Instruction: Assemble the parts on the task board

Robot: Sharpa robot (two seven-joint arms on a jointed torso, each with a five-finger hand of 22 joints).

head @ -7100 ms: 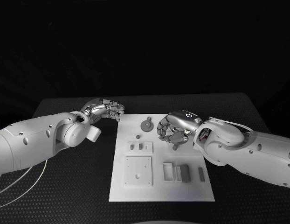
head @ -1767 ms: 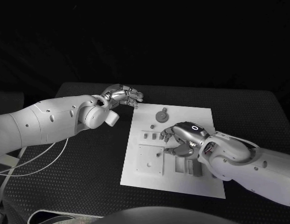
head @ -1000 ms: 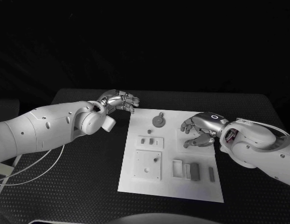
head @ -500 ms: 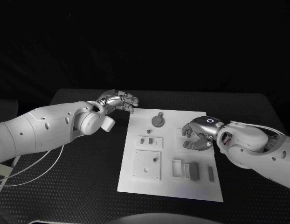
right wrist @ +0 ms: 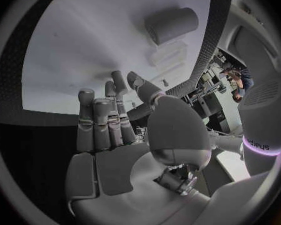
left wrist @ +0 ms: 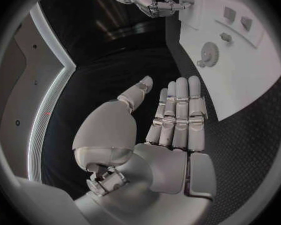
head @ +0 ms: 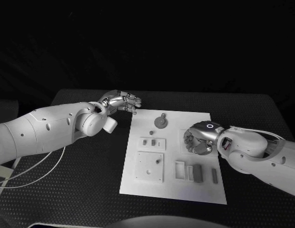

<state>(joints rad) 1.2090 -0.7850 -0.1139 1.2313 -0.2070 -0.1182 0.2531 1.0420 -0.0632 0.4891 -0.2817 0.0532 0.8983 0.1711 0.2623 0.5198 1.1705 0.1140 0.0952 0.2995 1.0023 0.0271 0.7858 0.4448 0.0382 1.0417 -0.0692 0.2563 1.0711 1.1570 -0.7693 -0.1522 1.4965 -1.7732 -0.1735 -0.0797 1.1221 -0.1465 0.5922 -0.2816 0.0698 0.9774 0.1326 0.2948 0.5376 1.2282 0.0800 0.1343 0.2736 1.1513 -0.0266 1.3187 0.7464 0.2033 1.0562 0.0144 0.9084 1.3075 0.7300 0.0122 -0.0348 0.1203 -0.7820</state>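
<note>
A black textured table (head: 86, 190) stands in a dark room and carries the flat white task board (head: 175, 156). The silver right hand (head: 197, 140) hangs over the right part of the board, its fingers partly bent and close together, holding nothing. Half a second ago it stood slightly more to the right. The silver left hand (head: 122, 101) stays near the board's far left corner, also empty, fingers extended. Small grey parts (head: 195, 173) lie on the near half of the board, where they lay before.

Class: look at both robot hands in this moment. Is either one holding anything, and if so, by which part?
Nothing is held. The left hand hangs open beside the task board, fingers straight. The right hand is over the board; its wrist view shows its fingers empty.
</note>
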